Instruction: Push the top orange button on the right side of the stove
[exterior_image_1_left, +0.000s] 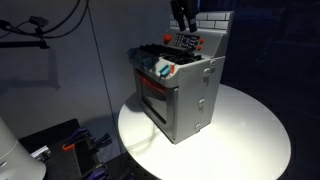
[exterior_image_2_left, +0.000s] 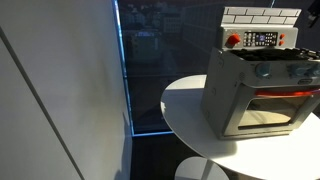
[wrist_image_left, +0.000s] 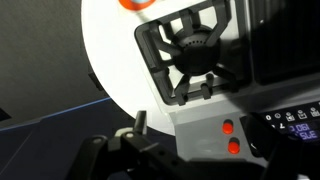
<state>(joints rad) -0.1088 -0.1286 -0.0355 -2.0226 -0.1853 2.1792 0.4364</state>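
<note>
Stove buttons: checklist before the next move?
1. Stove upright on table: ok.
2. Orange buttons visible and uncovered in wrist view: ok.
3. Gripper above the stove's rear panel end: ok.
4. Aim at the correct one of the two: cannot tell.
5. Jaws shut for a poke: no, they are open.

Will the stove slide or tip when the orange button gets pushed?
It probably slides before it tips: the stove is boxy and squat and stands free on a smooth round table. It looks small and light, so press gently.
</note>
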